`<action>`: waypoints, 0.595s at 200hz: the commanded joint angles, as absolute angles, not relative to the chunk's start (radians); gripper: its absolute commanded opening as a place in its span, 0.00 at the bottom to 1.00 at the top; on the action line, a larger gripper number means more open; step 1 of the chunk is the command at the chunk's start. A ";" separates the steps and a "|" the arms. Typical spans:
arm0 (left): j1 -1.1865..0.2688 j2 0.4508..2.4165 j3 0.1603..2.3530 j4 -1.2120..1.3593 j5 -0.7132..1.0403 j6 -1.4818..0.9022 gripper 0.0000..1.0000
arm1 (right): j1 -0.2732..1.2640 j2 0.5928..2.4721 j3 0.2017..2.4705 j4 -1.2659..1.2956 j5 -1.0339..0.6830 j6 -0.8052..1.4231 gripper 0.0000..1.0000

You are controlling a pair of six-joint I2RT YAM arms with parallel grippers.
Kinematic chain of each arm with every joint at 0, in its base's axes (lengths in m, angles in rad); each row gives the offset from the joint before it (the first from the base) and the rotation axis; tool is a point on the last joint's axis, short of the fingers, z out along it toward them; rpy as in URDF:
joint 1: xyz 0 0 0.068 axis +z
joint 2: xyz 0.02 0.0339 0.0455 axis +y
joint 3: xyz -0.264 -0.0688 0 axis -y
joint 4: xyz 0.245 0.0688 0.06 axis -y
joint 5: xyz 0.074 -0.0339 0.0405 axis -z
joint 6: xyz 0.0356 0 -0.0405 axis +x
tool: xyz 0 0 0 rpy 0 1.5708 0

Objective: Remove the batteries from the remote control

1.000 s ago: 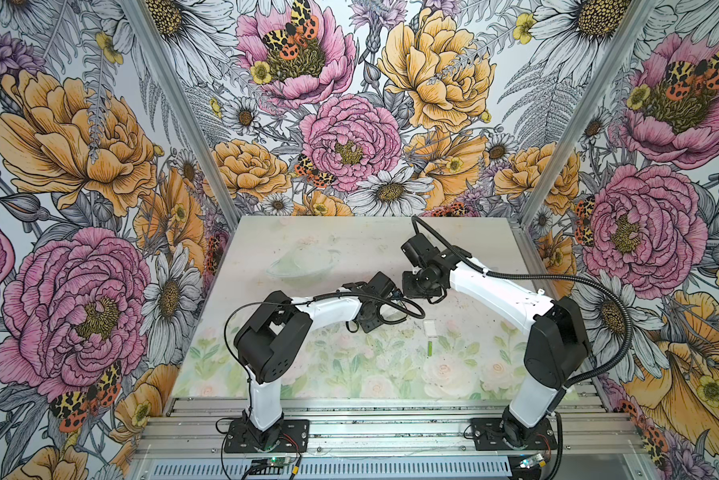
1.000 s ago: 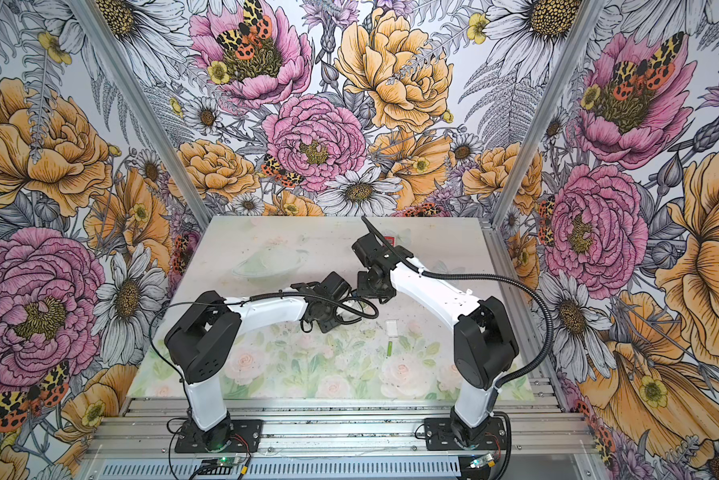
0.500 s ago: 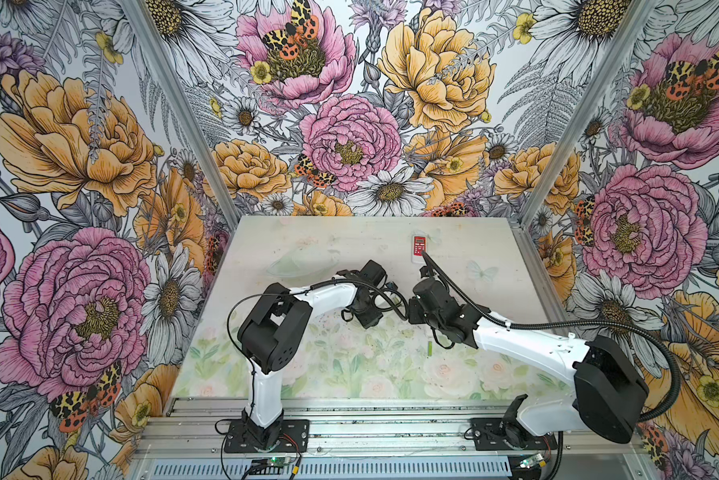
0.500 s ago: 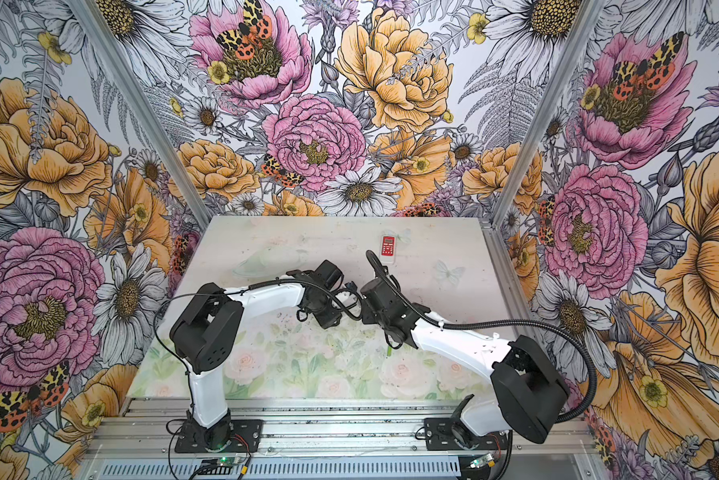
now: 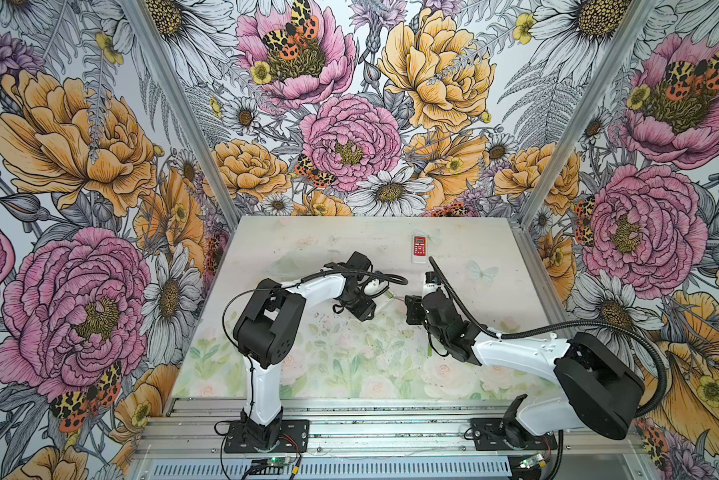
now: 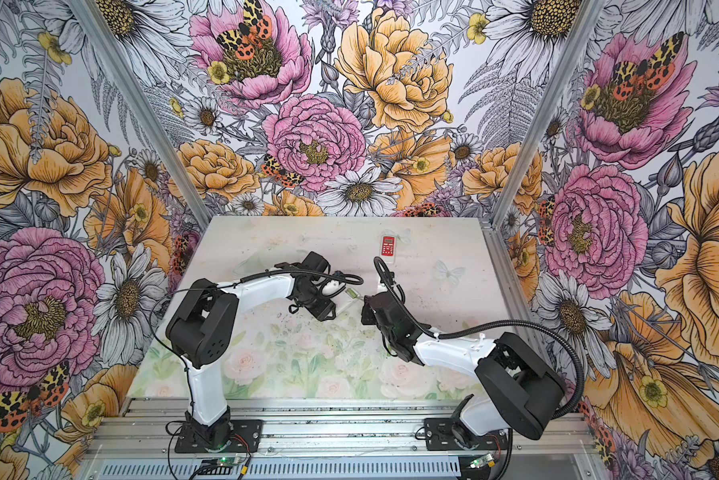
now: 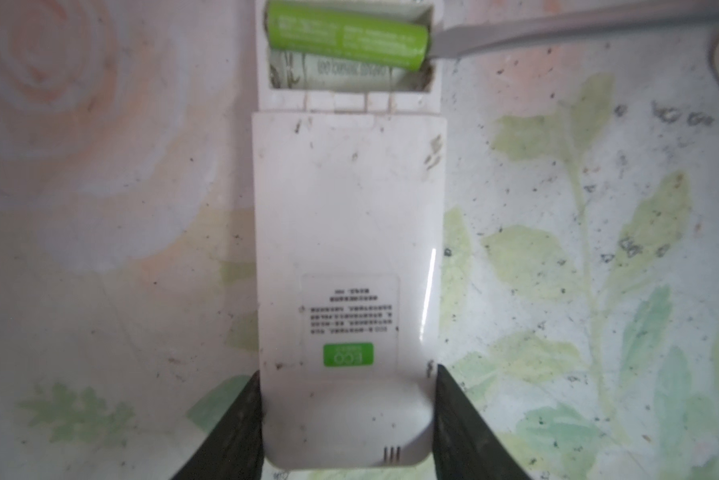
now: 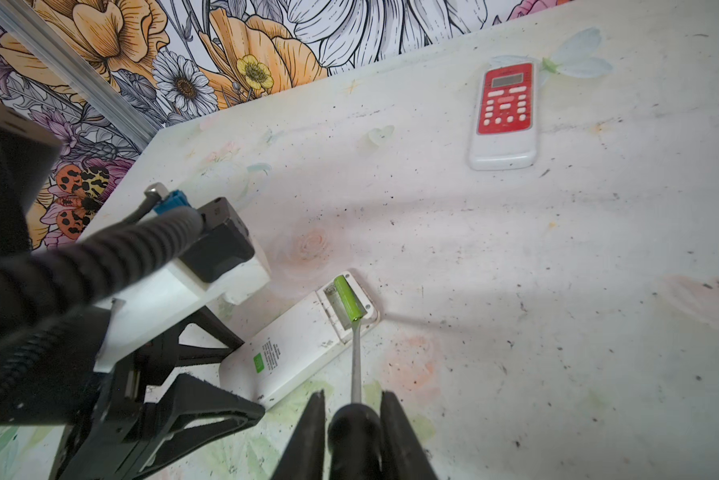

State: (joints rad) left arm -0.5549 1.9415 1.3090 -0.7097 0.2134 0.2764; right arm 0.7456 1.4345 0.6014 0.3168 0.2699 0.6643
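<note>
Visibly two batteries (image 7: 346, 38), two remotes (image 8: 504, 118) (image 8: 295, 347)

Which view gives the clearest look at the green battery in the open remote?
The left wrist view: the green battery sits close up in the compartment, screwdriver blade at its end. The right wrist view shows it smaller; both top views give only a green speck.

White links (image 5: 322, 286), black joints (image 5: 266, 328), ribbed black cables (image 8: 79, 264).
</note>
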 commanded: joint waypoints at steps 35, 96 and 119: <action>-0.584 1.948 1.313 -0.729 0.508 0.311 0.00 | 0.745 1.460 0.573 0.567 0.217 0.704 0.00; -0.591 1.953 1.307 -0.739 0.438 0.306 0.00 | 0.742 1.440 0.566 0.602 0.228 0.713 0.00; -0.592 1.951 1.303 -0.738 0.405 0.301 0.00 | 0.742 1.430 0.569 0.586 0.233 0.710 0.00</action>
